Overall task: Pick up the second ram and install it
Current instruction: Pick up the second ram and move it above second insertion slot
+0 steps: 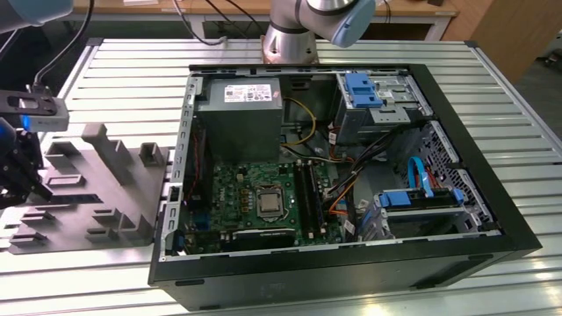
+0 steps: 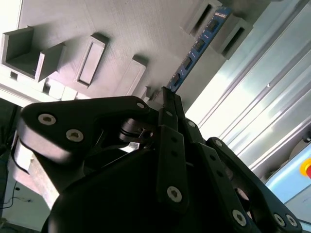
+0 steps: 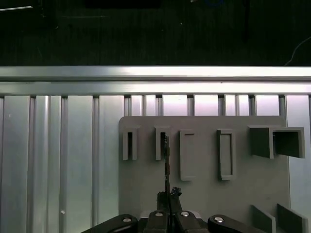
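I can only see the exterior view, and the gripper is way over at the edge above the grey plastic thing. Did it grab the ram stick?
Observer: Looks like it. In both wrist views the gripper is shut on the near end of the second ram.
Operator: Is it up in the air?
Observer: Yes, as far as I can see. In the second wrist view its far end hangs above the grey fixture, in line with the gap between two upright blocks.
Operator: Is it held flat?
Observer: No, it is held with its thin edge down. The first wrist view shows it as a narrow dark line.
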Controlling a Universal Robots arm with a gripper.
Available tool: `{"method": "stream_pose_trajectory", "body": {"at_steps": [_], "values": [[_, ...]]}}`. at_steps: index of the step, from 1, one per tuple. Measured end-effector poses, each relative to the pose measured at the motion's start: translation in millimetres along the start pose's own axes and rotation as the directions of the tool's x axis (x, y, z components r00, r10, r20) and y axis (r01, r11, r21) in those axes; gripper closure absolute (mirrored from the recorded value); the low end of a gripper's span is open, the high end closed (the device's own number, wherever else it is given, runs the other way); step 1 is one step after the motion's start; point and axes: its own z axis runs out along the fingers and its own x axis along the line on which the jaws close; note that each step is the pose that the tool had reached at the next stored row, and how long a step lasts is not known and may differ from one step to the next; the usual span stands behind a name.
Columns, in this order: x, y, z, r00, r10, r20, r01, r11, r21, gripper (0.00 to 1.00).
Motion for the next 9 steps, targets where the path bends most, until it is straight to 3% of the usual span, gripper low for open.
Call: {"method": "stream_pose_trajectory", "body": {"at_steps": [9], "values": [[-0.5,0.7,-17.8,1.0,0.0,0.0,0.0,1.0,0.0,0.88]]}}
